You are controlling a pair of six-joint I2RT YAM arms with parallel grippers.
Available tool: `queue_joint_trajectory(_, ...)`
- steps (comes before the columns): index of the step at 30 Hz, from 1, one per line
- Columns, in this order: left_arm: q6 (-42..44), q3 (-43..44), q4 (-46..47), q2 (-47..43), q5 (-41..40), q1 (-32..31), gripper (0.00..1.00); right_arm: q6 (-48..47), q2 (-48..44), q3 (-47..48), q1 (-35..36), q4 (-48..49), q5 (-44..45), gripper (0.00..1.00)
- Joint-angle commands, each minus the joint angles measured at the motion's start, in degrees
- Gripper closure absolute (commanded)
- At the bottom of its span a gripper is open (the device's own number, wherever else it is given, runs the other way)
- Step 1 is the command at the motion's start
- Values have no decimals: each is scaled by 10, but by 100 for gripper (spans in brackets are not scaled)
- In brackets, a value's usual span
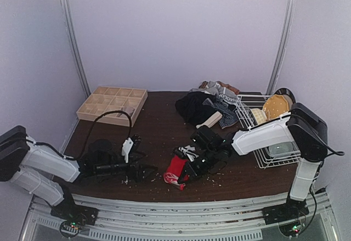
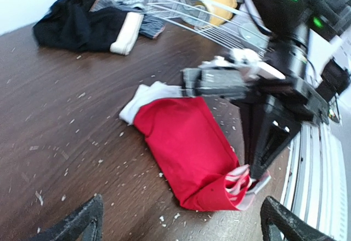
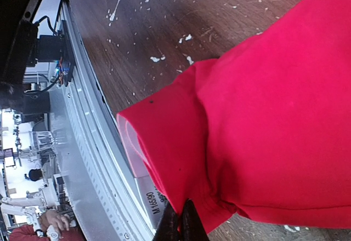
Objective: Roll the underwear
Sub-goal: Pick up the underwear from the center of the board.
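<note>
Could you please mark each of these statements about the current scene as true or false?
1. The right gripper is shut on an edge of the red underwear. True.
2. The left gripper is clamped on that same garment. False: its jaws stand wide open and hold nothing.
3. The red underwear lies in the wooden grid tray. False: it lies on the bare table near the front edge, and the tray sits at the far left.
4. A pile of dark underwear lies at the far side, next to the wire rack. True.
</note>
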Motion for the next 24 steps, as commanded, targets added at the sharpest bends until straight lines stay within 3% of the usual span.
queue_joint_trajectory(1, 110, 19, 85, 34, 84, -5, 5, 9, 14, -9, -21, -6, -22, 100)
queue_joint_trajectory(7, 167, 54, 35, 85, 156, -6, 20, -2, 33, -8, -35, -15, -24, 100)
queue_joint_trajectory(24, 212, 156, -41, 203, 166, -18, 28, -35, 51, -2, -51, -53, -3, 100)
